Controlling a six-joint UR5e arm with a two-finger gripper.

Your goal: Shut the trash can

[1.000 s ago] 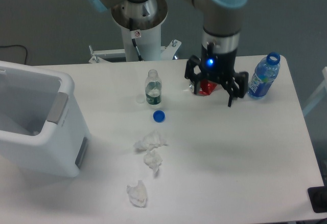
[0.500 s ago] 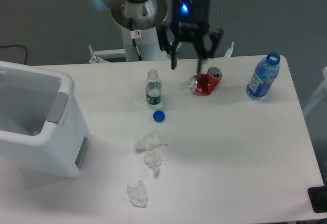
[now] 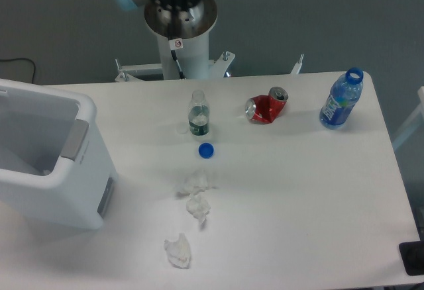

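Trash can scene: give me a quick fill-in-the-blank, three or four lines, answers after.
1. The trash can on the left of the table stands ____, its inside in view.
2. The loose bottle cap is coloured ____.
3. The crushed red can lies between the small clear bottle and the ____ bottle.
4. ____ crumpled tissues lie below the cap.

Answers: open; blue; blue; three
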